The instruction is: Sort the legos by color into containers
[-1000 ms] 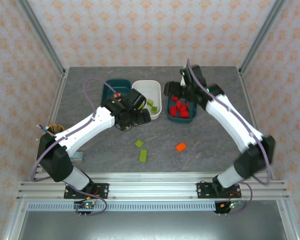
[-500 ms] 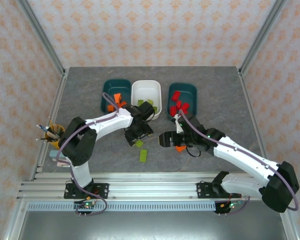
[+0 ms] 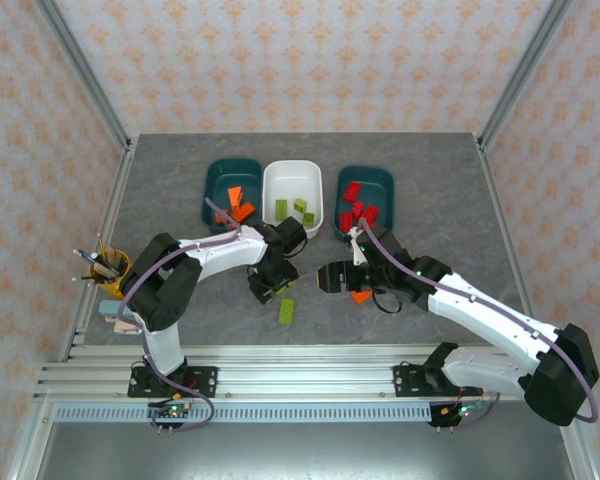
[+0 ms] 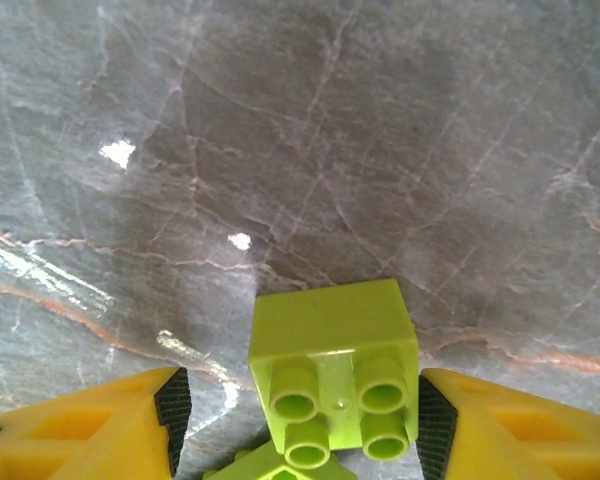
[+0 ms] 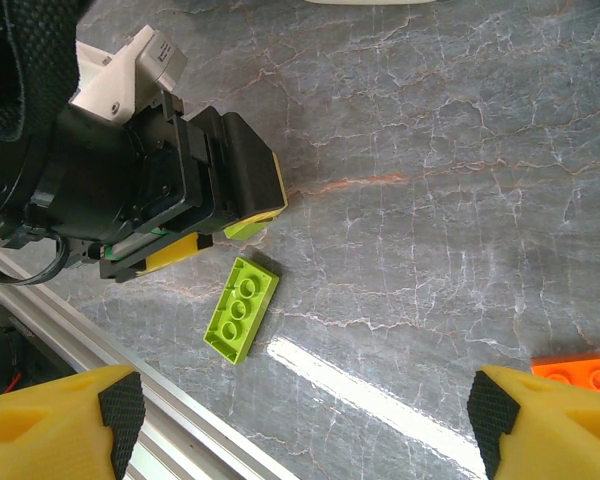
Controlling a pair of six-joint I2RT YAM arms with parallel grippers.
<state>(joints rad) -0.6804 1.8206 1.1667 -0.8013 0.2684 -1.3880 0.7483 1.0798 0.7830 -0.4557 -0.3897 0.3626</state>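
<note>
A lime green square lego (image 4: 335, 365) lies studs-up on the grey table, between the fingers of my left gripper (image 4: 298, 410) (image 3: 269, 284). The right pad touches its side and a gap stays at the left pad, so the gripper is open. A green oblong lego (image 3: 286, 311) (image 5: 242, 307) lies just beside it. My right gripper (image 3: 332, 279) (image 5: 305, 415) is wide open and empty, with an orange lego (image 3: 360, 296) (image 5: 585, 370) by its right finger. At the back stand a teal tub (image 3: 214, 190) with orange bricks, a white tub (image 3: 292, 172) with green ones and a teal tub (image 3: 384, 185) with red ones.
A yellow pen cup (image 3: 107, 268) stands at the table's left edge, with a pale flat object (image 3: 115, 315) in front of it. The aluminium rail (image 3: 300, 375) (image 5: 80, 330) runs along the near edge. Both grippers work close together mid-table.
The right arm swung from the red tub down to the table beside the orange lego. The left gripper came down around the green square lego and its jaws narrowed.
</note>
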